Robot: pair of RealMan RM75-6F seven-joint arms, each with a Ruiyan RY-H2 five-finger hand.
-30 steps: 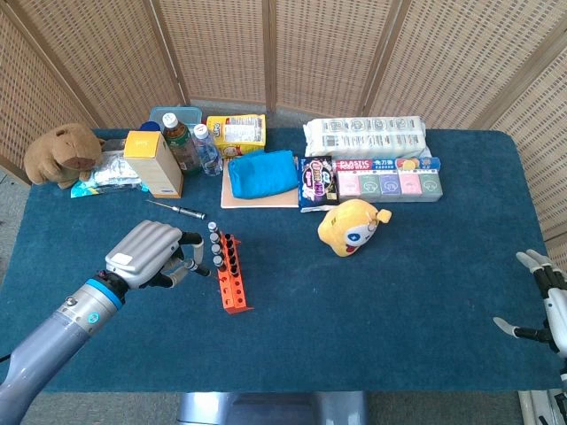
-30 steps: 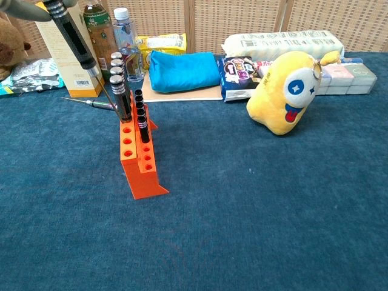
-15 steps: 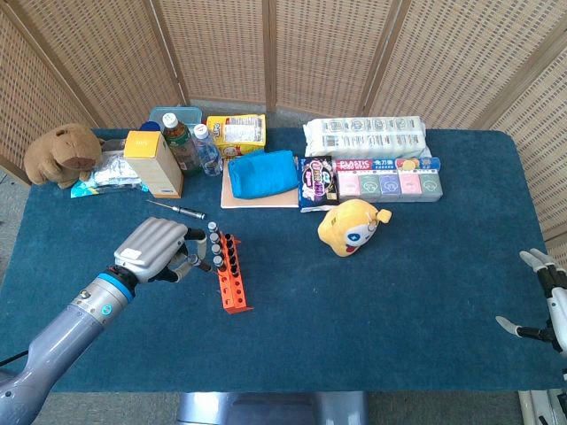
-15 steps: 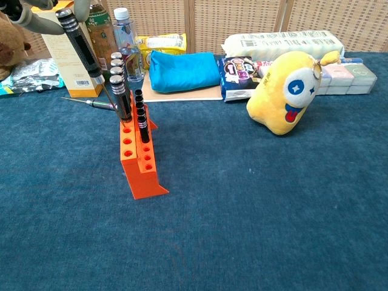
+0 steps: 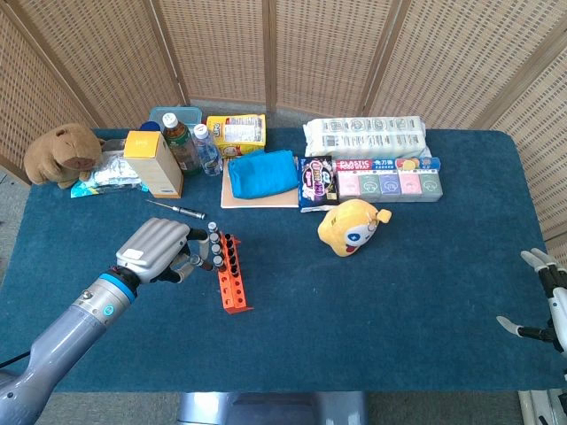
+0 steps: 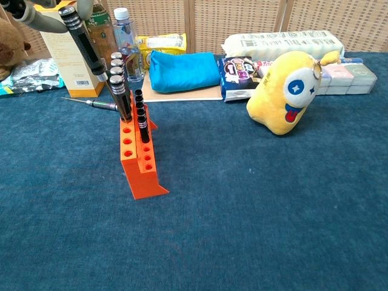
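a black-handled screwdriver is being pinched in the fingers of the left hand, tilted, its tip hidden among the tools at the far end of the orange rack. the rack is being shown near the left middle of the blue table. the right hand is being kept spread and empty at the right edge, well apart from the yellow plush toy.
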